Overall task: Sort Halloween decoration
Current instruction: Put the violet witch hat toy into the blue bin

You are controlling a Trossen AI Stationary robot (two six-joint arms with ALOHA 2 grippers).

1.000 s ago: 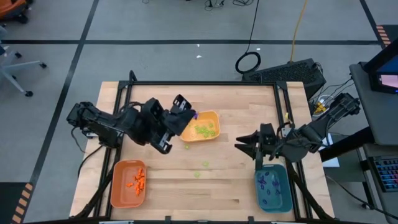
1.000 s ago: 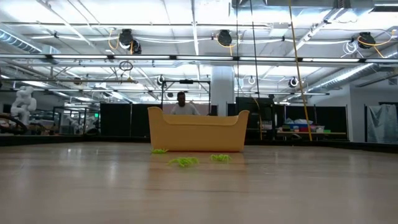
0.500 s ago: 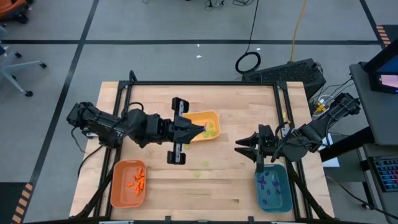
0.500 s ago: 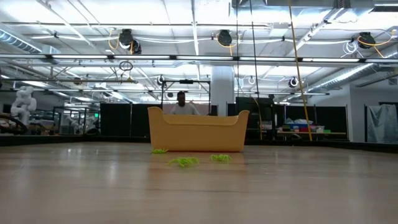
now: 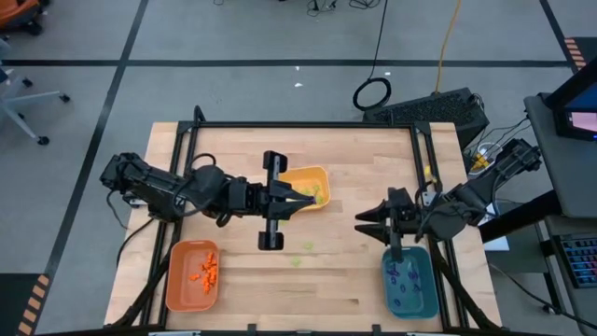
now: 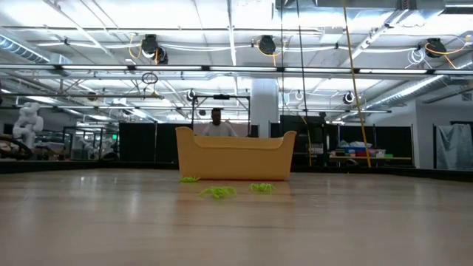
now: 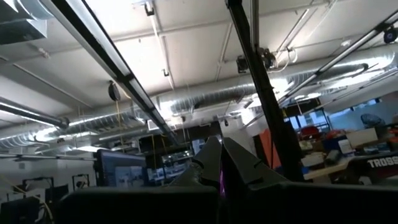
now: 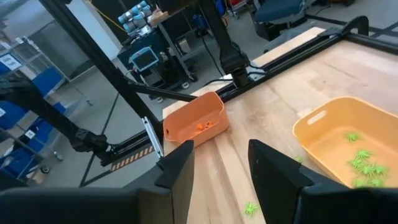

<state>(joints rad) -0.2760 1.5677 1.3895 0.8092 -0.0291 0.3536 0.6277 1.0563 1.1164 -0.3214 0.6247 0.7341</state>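
Barely visible — purple piece point(image 7: 221, 182) between left gripper's point(image 5: 300, 197) jaws.

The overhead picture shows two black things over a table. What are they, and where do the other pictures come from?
They are two robot arms. One camera looks down, one sits at table height, one rides each wrist. On the table stand an orange tray, a yellow tray and a teal tray; a few green pieces lie loose. The left gripper, over the yellow tray, pinches a purple piece. The right gripper, by the teal tray, is open and empty.
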